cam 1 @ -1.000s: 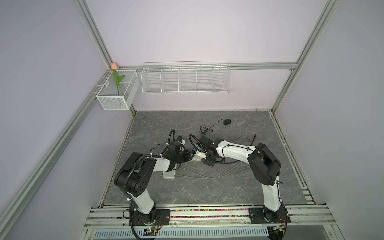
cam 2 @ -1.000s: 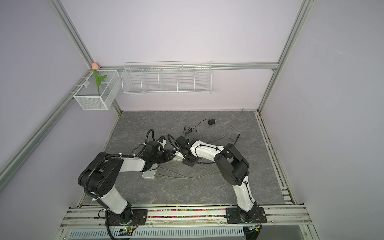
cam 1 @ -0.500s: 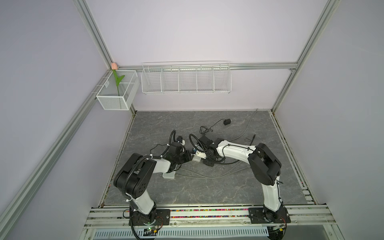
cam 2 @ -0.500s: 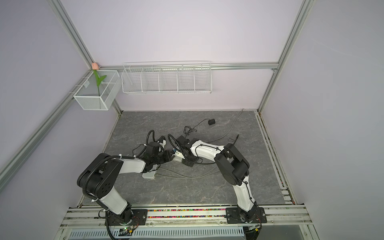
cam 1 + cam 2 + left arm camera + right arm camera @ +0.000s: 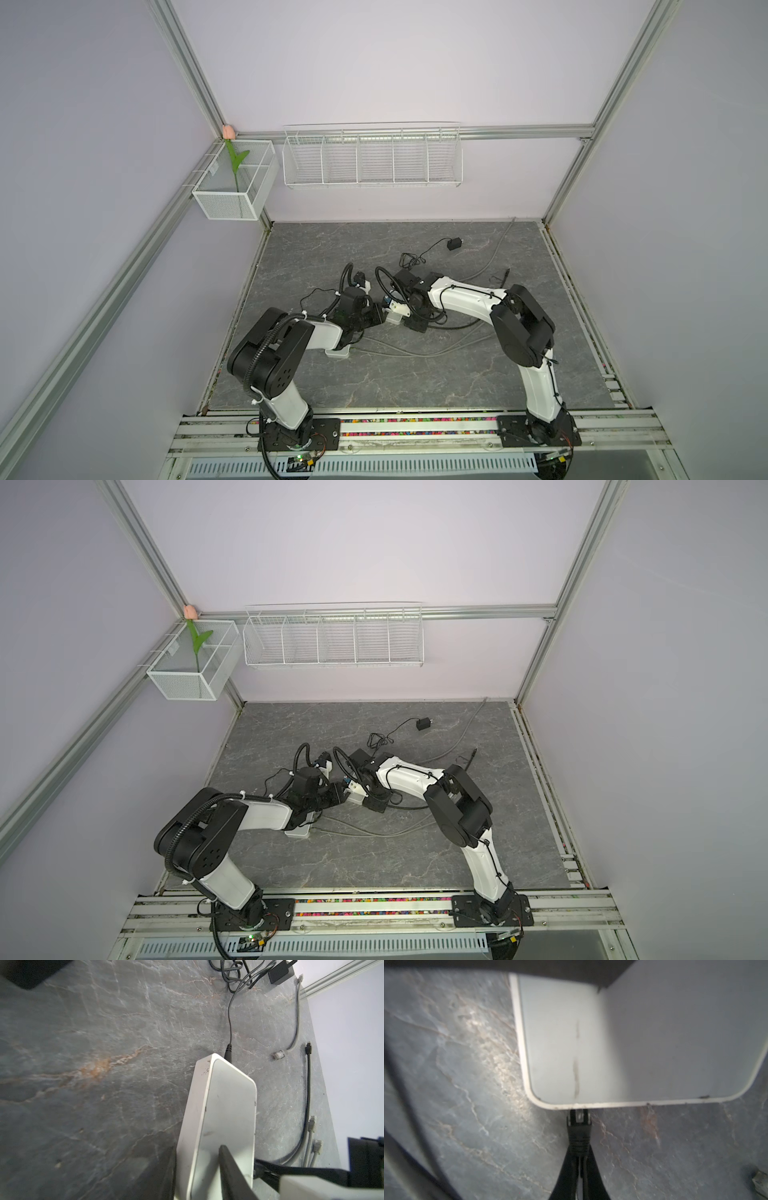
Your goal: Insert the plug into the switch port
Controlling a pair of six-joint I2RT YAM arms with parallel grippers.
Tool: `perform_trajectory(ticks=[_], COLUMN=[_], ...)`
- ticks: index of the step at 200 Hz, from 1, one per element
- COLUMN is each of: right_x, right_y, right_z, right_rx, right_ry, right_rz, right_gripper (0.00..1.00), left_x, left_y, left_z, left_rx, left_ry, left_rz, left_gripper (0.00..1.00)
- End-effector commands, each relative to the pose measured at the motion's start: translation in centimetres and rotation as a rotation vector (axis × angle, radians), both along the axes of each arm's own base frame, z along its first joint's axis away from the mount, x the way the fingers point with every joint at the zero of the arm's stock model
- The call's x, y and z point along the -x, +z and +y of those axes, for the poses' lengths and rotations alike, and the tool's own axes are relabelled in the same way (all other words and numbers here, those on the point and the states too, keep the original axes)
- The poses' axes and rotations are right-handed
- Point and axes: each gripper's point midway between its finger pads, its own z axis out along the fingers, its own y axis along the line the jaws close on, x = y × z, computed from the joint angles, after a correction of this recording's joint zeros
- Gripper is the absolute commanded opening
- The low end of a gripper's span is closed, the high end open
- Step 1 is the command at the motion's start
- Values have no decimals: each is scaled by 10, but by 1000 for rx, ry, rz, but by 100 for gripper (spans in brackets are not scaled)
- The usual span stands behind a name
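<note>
The white switch (image 5: 224, 1115) is a flat box with rounded corners, held just above the grey table. My left gripper (image 5: 199, 1159) is shut on one end of it, a dark finger on each broad face. A thin power lead (image 5: 228, 1051) enters the switch's far end. In the right wrist view my right gripper (image 5: 579, 1155) is shut on the black plug (image 5: 579, 1130). The plug's clear tip meets the switch's edge (image 5: 612, 1103), and the port itself is hidden. In both top views the two grippers meet at the switch (image 5: 394, 319) (image 5: 354, 798) mid-table.
Loose grey cables (image 5: 278, 1055) and a black cable (image 5: 308, 1047) with free plugs lie beside the switch. A black power adapter (image 5: 454, 244) sits toward the back. A white block (image 5: 337, 353) lies under the left forearm. Wire baskets (image 5: 372, 158) hang on the back wall.
</note>
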Motion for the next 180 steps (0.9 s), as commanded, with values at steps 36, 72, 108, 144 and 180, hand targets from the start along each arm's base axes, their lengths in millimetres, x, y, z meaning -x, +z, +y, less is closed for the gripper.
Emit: perform_trajectory(ticks=[36,72,108,144,180], right_x=[-34,-31,-28,-31,-33], right_y=[31,35,35,33,35], right_z=[83,94,105,111,121], right_rx=[-334,-380,-390,-398,-408], right_ry=[-17,-7,58,73,115], right_rz=[-112,-104,-129,-134,-156], right_gripper=[7,7,7,7,7], left_x=[62,65,66,67,71], left_y=[-19,-19,-19,-16,-18], left_z=[-29,-36,-38,-40,-43], left_rx=[57,72,79,84,85], left_ry=[-169,-183,-191,-200,-221], left_rz=[144,140,141,135,141], left_gripper=[32,32,32,32,32])
